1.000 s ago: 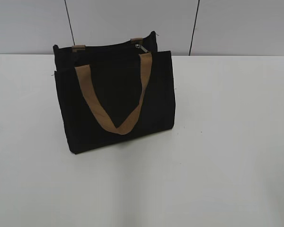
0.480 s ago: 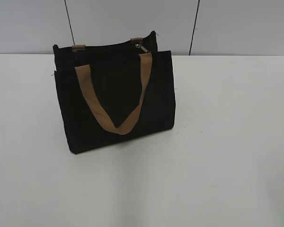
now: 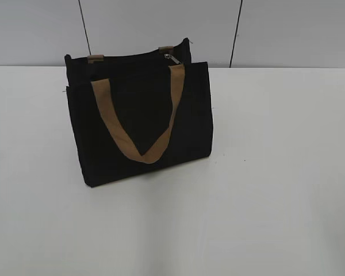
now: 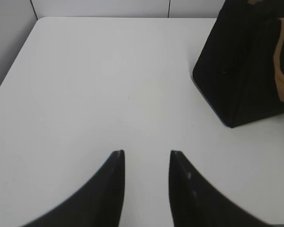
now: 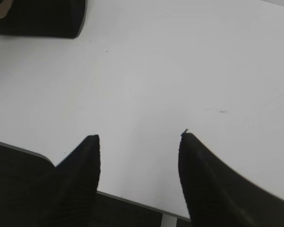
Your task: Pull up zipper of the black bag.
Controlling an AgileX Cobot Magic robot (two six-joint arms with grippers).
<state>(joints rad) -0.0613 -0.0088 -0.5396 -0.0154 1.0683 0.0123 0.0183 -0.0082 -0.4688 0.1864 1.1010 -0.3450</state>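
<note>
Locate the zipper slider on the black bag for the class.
In the exterior view the zipper sits at the top of the black bag, toward its right end, just above the right end of the front tan strap.

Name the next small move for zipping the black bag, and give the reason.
Probably bring the right gripper up toward the zipper at the right end of the black bag top. Both grippers are open, empty and low over the table, apart from the bag; the left gripper could steady it.
</note>
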